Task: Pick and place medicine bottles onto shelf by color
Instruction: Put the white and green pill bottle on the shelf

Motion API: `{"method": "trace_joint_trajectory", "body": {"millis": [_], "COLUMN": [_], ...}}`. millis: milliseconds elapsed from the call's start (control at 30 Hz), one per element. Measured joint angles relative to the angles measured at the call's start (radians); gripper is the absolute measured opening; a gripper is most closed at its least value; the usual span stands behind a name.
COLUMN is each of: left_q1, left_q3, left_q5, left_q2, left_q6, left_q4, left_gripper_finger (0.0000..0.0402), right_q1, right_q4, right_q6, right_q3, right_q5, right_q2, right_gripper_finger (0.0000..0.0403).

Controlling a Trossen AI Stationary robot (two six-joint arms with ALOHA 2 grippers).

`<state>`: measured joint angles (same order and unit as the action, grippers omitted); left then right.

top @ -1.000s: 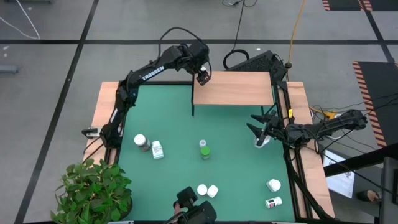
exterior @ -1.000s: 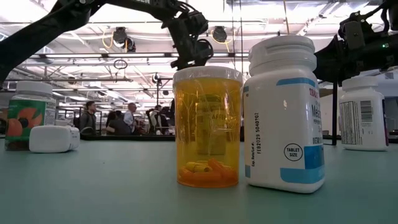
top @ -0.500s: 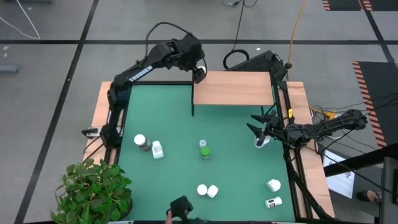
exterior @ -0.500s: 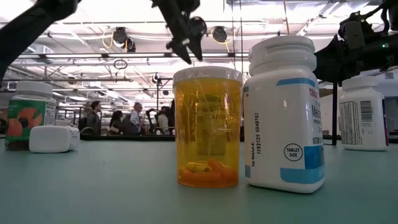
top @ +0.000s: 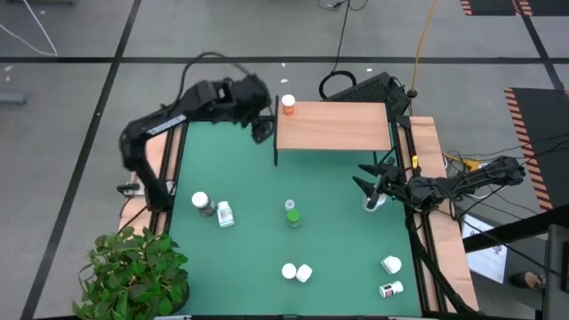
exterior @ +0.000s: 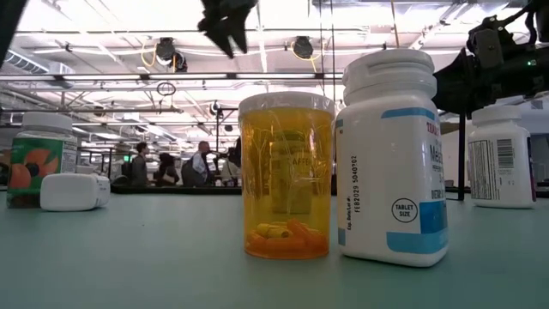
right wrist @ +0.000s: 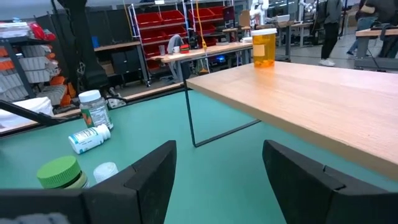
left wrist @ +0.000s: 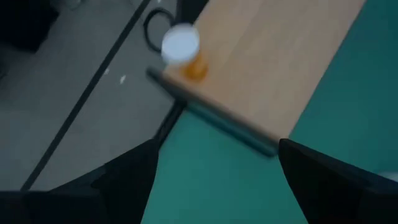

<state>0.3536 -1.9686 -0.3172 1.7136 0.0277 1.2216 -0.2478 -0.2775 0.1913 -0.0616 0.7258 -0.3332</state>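
Note:
An orange medicine bottle [top: 288,104] with a white cap stands on its base at the far left corner of the shelf [top: 338,127]; the left wrist view also shows this bottle [left wrist: 185,53]. My left gripper [top: 263,129] hangs open above the table just left of that corner, with nothing between its fingers [left wrist: 214,186]. At the table's right side my right gripper [top: 366,180] waits open and level [right wrist: 217,180]. On the green table are a green bottle [top: 292,213], an upright bottle [top: 203,203], a lying one [top: 226,214] and several more.
A white-capped orange bottle [exterior: 286,176] and a white blue-labelled bottle [exterior: 395,154] stand close to the low camera. A white bottle [top: 373,203] stands just by my right gripper. Two bottles [top: 391,276] lie near the right front corner. A potted plant [top: 133,276] fills the left front corner.
My left gripper has drawn back from the shelf's far left corner toward the table's left edge and has risen. The orange bottle that it covered now stands in plain view on that corner. People in the room behind have walked on.

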Motion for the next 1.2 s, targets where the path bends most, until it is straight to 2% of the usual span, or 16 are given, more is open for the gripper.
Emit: {"method": "trace_joint_trajectory", "body": {"millis": [267, 367, 500, 667, 833, 1067, 1200], "left_q1": [-0.087, -0.117, -0.166, -0.240, -0.281, -0.313, -0.349], "left_q3": [0.556, 0.703, 0.837, 0.951, 1.014, 0.984, 0.950], "left_q5": [-0.026, -0.024, 0.011, 0.057, 0.058, 0.063, 0.137], "left_q2": [-0.295, -0.364, -0.407, -0.408, -0.407, -0.407, -0.408], "left_q6": [0.109, 0.126, 0.124, 0.160, 0.342, 0.562, 0.635], "left_q4": [-0.286, -0.338, -0.353, -0.350, -0.318, -0.054, 0.080], "left_gripper_finger": [0.0335, 0.0335, 0.0335, 0.0335, 0.0335, 0.0335, 0.0335], "right_q1": [-0.001, -0.001, -0.001, -0.001, -0.001, -0.001, -0.001], "right_q4": [-0.011, -0.014, -0.014, -0.018, -0.045, -0.050, -0.048], "right_q6": [-0.001, -0.001, -0.003, -0.012, -0.021, -0.039, -0.039], "right_q3": [0.006, 0.006, 0.006, 0.007, 0.007, 0.008, 0.008], "right_q5": [-0.024, -0.024, -0.024, -0.024, -0.024, -0.024, -0.024], "right_q2": [-0.005, -0.005, -0.005, -0.005, -0.005, -0.005, -0.005], "right_gripper_finger": [0.0236, 0.0236, 0.0236, 0.0236, 0.0236, 0.0236, 0.0236]}}
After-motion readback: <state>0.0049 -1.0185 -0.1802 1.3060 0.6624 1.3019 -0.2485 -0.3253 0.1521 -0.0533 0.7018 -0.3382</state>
